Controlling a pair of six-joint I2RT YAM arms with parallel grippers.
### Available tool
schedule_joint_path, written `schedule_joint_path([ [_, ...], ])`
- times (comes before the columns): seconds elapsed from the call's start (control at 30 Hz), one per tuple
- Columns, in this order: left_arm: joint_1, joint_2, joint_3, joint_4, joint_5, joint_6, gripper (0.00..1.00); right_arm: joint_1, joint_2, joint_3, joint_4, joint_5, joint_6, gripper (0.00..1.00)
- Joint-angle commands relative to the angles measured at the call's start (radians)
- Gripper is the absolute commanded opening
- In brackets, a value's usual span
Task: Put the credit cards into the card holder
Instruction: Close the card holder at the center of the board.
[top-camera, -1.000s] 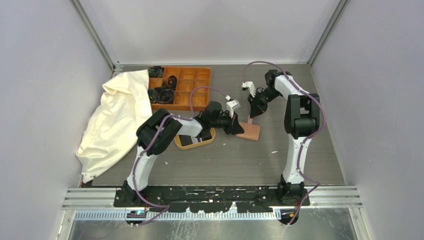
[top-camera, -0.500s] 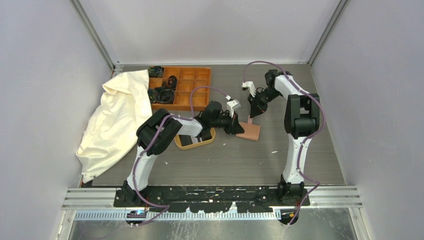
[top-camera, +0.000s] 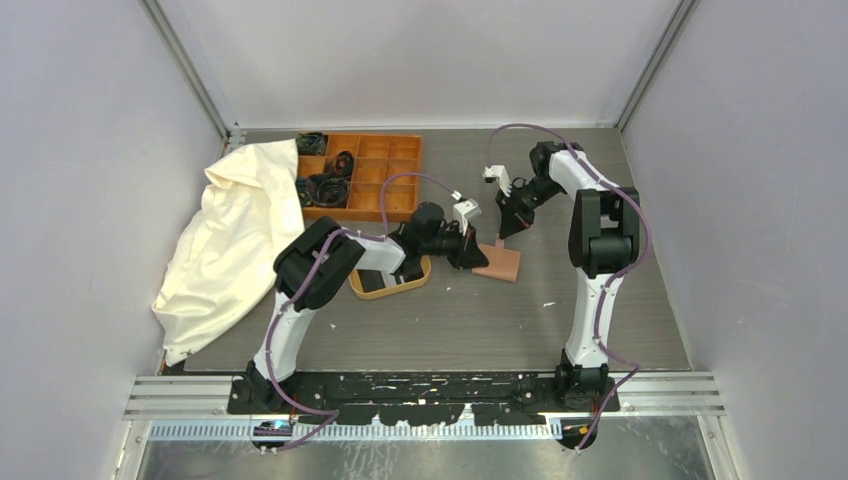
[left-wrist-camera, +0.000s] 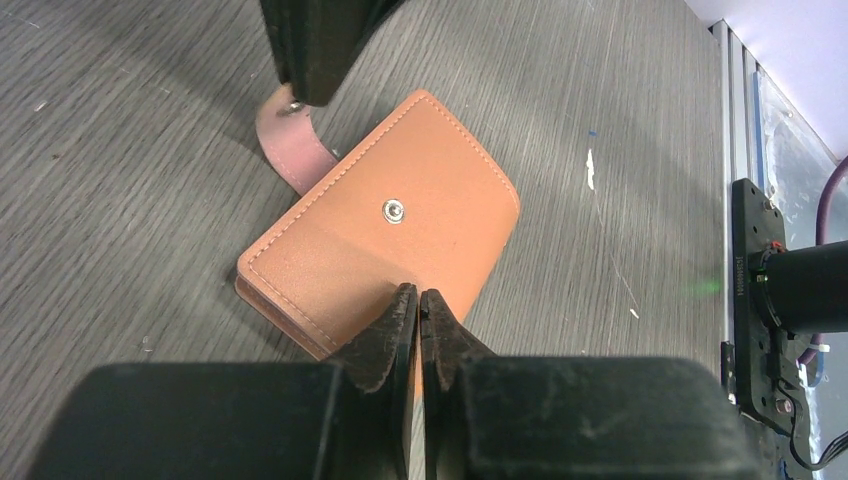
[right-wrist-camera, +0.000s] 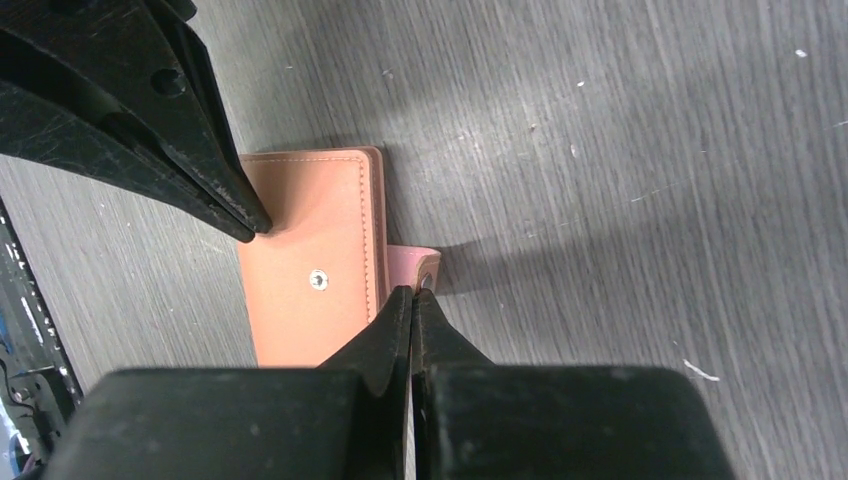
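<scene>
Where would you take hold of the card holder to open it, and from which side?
I'd take the strap, at its snap end, from above on the far side. The card holder lies flat and shut on the table, while the unsnapped strap sticks out past its far edge, thin enough to pinch.

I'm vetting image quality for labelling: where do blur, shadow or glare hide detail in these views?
Left wrist: card holder sharp, snap glinting, left tool close and blurred. Right wrist: strap throws a soft shadow on the table; right tool blurred. Top external: even light, no glare.
</scene>
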Motion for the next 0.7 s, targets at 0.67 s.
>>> schedule_joint_path([
  [0.67,0.011,0.016,0.055,-0.027,0.008,-0.010,0.03,0.087,-0.269,-0.296,0.191,0.127,-0.049,0.01],
])
